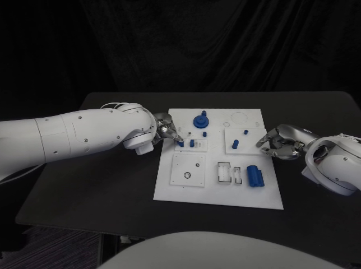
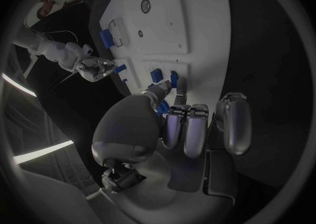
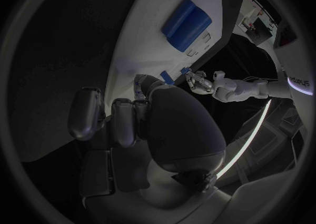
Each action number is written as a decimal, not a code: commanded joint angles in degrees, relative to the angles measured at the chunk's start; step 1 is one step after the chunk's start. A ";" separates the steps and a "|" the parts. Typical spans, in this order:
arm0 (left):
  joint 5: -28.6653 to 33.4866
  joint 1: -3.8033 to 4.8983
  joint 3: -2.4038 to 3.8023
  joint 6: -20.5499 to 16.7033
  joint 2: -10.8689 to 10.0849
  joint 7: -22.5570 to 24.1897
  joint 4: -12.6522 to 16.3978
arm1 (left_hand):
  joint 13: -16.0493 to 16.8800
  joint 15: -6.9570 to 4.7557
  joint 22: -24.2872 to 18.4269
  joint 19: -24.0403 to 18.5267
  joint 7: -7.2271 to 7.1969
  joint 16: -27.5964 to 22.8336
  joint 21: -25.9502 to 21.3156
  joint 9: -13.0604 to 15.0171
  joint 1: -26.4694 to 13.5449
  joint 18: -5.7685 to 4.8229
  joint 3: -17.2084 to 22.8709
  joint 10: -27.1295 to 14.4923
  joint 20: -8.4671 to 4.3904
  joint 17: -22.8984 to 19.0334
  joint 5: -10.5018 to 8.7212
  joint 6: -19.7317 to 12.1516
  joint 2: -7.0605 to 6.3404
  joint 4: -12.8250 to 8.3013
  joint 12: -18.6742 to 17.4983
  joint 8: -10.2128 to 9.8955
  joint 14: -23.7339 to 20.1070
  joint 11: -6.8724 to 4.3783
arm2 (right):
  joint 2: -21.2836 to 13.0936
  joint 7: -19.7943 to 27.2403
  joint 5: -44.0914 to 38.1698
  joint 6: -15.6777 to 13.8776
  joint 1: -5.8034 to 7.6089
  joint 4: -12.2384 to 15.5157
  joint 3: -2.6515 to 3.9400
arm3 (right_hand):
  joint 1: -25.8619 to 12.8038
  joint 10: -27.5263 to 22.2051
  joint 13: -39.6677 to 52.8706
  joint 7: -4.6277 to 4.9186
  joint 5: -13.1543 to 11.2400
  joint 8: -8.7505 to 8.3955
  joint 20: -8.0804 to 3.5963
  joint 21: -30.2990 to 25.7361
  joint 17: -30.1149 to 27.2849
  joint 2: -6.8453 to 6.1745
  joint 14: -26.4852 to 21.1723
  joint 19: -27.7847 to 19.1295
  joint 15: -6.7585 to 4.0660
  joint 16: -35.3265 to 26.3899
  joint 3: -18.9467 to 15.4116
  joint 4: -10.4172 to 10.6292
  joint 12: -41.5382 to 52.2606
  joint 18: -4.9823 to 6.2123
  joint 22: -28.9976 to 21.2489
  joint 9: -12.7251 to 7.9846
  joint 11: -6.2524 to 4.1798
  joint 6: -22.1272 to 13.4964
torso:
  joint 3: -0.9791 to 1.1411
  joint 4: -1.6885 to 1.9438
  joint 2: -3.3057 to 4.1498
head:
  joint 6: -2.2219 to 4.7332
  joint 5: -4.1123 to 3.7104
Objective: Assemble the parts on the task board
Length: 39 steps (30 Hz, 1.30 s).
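The white task board (image 1: 198, 190) lies mid-table. Two small blue pegs (image 1: 181, 143) (image 1: 191, 143) stand near its left edge, and my left hand (image 1: 166, 131) reaches in there, thumb and a fingertip (image 2: 178, 95) right at the nearer peg (image 2: 174, 79). Whether they pinch it I cannot tell. A round blue part (image 1: 200, 120) stands at the board's far side. More pegs (image 1: 235, 144) stand right of centre, and blue cylinders (image 1: 255, 175) lie near right. My right hand (image 1: 281, 143) sits at the board's right edge, fingers (image 3: 121, 121) curled in, holding nothing.
The black table (image 1: 92, 185) surrounds the board with free room at the front left and along the far side. Square and slotted recesses (image 1: 189, 170) (image 1: 225, 172) mark the board's near half. My left forearm (image 1: 75, 134) lies across the table's left side.
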 commanded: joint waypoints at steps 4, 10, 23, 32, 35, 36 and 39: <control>0.18 -0.22 -0.01 1.31 0.28 1.82 -0.20 | 12.57 -0.41 10.88 -0.60 0.09 0.38 -0.93 -0.99 -2.87 0.52 -2.38 2.48 -0.07 15.08 -0.51 0.18 -0.32 3.87 -0.55 -0.40 6.06 -0.19 | -0.01 -1.09 -0.17 1.12 -0.32 -0.21 -0.22 | 0.46 -0.20 3.37 0.29 0.28 0.34 0.01 -0.20 5.00 -0.28 3.18 -0.54 0.54 -0.13 0.12 -0.34 -0.34 0.29 9.36 0.09 0.03 0.32 | 0.01 -0.01 -0.01 | -0.01 -0.03; 0.18 -0.24 -0.01 1.82 0.29 1.65 -0.35 | 12.47 -0.40 10.80 -0.76 0.02 0.38 -1.24 -1.03 -3.13 0.59 -2.82 2.34 -0.06 15.08 -0.28 0.39 -0.31 4.55 -0.68 -0.20 6.06 -0.19 | -0.06 -1.15 -0.17 1.21 -0.32 -0.22 -0.22 | 0.46 -0.21 3.36 0.29 0.28 0.33 0.01 -0.24 5.00 -0.29 3.18 -0.55 0.55 -0.12 0.12 -0.35 -0.35 0.30 9.35 0.08 0.03 0.30 | 0.01 0.04 -0.05 | -0.01 -0.07; 0.18 -0.29 -0.01 1.87 0.50 2.03 -0.63 | 12.30 -0.41 10.67 -1.04 -0.09 0.38 -1.75 -0.22 -3.14 0.69 -3.70 2.04 -0.05 15.08 0.19 0.06 -0.41 5.59 -0.92 0.64 6.06 -0.25 | -0.05 -1.15 -0.17 1.30 -0.32 -0.22 -0.22 | 0.46 -0.21 3.36 0.29 0.28 0.33 0.01 -0.24 5.00 -0.29 3.18 -0.55 0.55 -0.12 0.12 -0.35 -0.35 0.30 9.35 0.08 0.03 0.30 | -0.06 -0.01 -0.02 | -0.01 0.03; 0.18 -0.33 -0.01 1.92 0.81 2.49 -0.89 | 12.29 -0.36 10.65 -1.10 0.05 0.38 -1.88 0.32 -3.36 0.71 -4.27 1.99 -0.03 15.08 -0.12 -0.38 -0.25 6.52 -0.92 1.09 6.06 -0.16 | -0.07 -1.15 -0.17 1.27 -0.32 -0.19 -0.22 | 0.46 -0.21 3.36 0.29 0.28 0.33 0.01 -0.24 5.00 -0.29 3.18 -0.55 0.55 -0.12 0.12 -0.35 -0.35 0.30 9.35 0.08 0.03 0.30 | 0.00 0.05 -0.03 | -0.01 -0.04; 0.18 -0.34 -0.01 1.80 0.88 2.72 -1.03 | 12.26 -0.23 10.59 -1.23 0.24 0.38 -2.14 0.77 -4.43 0.75 -5.50 1.92 0.09 15.08 -1.27 -0.91 -0.17 8.47 -0.96 1.43 6.06 0.00 | -0.07 -1.14 -0.17 1.25 -0.32 -0.18 -0.22 | 0.46 -0.21 3.36 0.29 0.28 0.33 0.01 -0.24 5.00 -0.29 3.18 -0.55 0.55 -0.12 0.12 -0.35 -0.35 0.30 9.35 0.08 0.03 0.30 | 0.02 0.02 0.00 | -0.01 -0.03; 0.18 -0.34 -0.01 1.80 0.89 2.75 -1.06 | 12.26 -0.23 10.59 -1.23 0.24 0.38 -2.14 0.77 -4.43 0.75 -5.50 1.92 0.09 15.08 -1.27 -0.91 -0.17 8.47 -0.96 1.43 6.06 0.00 | -0.07 -1.14 -0.17 1.24 -0.32 -0.17 -0.22 | 0.46 -0.21 3.36 0.29 0.28 0.33 0.01 -0.24 5.00 -0.29 3.18 -0.55 0.55 -0.12 0.12 -0.35 -0.35 0.30 9.35 0.08 0.03 0.30 | 0.01 0.02 0.00 | -0.01 -0.04; 0.18 -0.36 -0.01 1.87 0.88 2.77 -1.12 | 12.21 -0.07 10.57 -1.29 0.46 0.38 -2.24 1.09 -5.41 0.76 -6.86 1.83 0.23 15.08 -2.12 -1.45 -0.21 10.34 -1.00 1.63 6.06 0.18 | -0.08 -1.14 -0.17 1.21 -0.32 -0.16 -0.22 | 0.46 -0.21 3.36 0.29 0.28 0.33 0.01 -0.24 5.00 -0.29 3.18 -0.55 0.55 -0.12 0.12 -0.35 -0.35 0.30 9.35 0.08 0.03 0.30 | 0.01 0.00 0.00 | -0.01 -0.04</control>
